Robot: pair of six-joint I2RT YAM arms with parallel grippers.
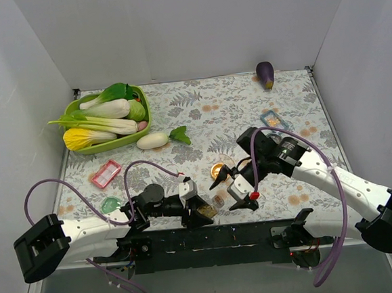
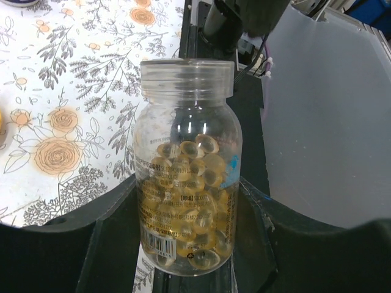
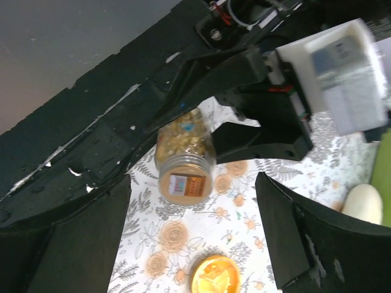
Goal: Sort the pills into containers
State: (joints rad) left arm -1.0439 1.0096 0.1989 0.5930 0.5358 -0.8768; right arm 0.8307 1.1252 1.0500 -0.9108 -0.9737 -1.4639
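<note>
While horizontal, left tool (image 2: 186, 198) around bottle (image 2: 186, 122).

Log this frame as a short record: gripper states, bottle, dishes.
left gripper: shut on pill bottle
pill bottle: capped, partly full of yellow capsules
right gripper: open, holding nothing, near amber dish
amber dish: on table, just beyond the bottle
pale green dish: on table, left of the bottle
</note>
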